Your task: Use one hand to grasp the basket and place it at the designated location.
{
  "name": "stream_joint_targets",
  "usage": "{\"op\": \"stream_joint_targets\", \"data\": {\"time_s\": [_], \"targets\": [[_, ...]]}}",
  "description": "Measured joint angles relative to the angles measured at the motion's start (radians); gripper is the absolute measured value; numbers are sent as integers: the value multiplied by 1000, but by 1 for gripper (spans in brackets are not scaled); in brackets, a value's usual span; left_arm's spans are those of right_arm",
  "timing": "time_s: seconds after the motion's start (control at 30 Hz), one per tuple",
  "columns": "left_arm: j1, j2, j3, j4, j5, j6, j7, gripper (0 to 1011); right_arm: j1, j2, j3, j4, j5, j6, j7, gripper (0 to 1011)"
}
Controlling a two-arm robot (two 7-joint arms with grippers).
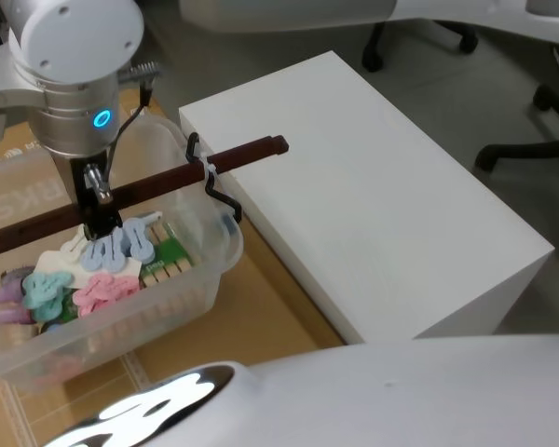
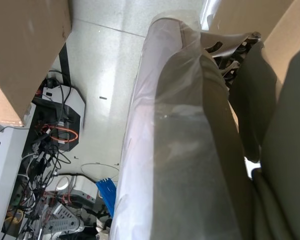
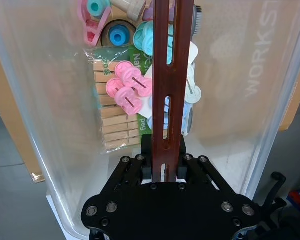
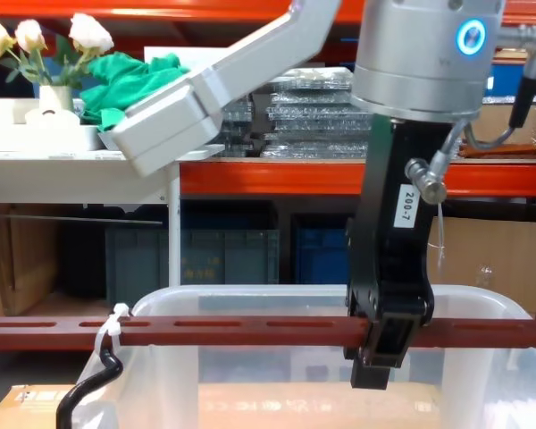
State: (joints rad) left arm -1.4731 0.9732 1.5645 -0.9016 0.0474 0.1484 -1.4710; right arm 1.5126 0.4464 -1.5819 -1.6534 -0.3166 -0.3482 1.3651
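Item 1: right end effector (image 4: 384, 344). I find it pointing straight down, its two black fingers closed on the dark red-brown bar handle (image 1: 168, 182), one finger on each side of the slotted bar. A white number label sits on its black body, under the grey wrist.

Item 2: basket (image 1: 196, 279). The clear tub lies directly below the end effector, over brown cardboard (image 1: 261, 321). I cannot tell whether it rests there or hangs clear.

Item 3: contents. Pastel pegs (image 1: 102, 289) are heaped under the end effector and to its left, and a pack of wooden pegs (image 3: 112, 125) lies beside them.

Item 4: right of the end effector. A white zip tie (image 1: 208, 172) and a black hook (image 1: 225, 200) join the bar to the rim. Farther right, the bar's end reaches over the corner of a white block (image 1: 373, 205).
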Motion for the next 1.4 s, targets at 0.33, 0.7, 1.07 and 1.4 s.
{"op": "stream_joint_targets", "data": {"time_s": [0.33, 0.7, 1.07, 1.4], "targets": [[0, 0, 0, 0, 0, 0, 0, 0, 22, 18, 13, -11, 4, 22, 11, 240], [0, 0, 0, 0, 0, 0, 0, 0, 40, 31, 27, 5, 6, 48, 22, 240], [0, 0, 0, 0, 0, 0, 0, 0, 57, 43, 31, 38, -7, 86, 51, 240], [0, 0, 0, 0, 0, 0, 0, 0, 61, 58, 27, 58, -18, 125, 76, 240]]}}
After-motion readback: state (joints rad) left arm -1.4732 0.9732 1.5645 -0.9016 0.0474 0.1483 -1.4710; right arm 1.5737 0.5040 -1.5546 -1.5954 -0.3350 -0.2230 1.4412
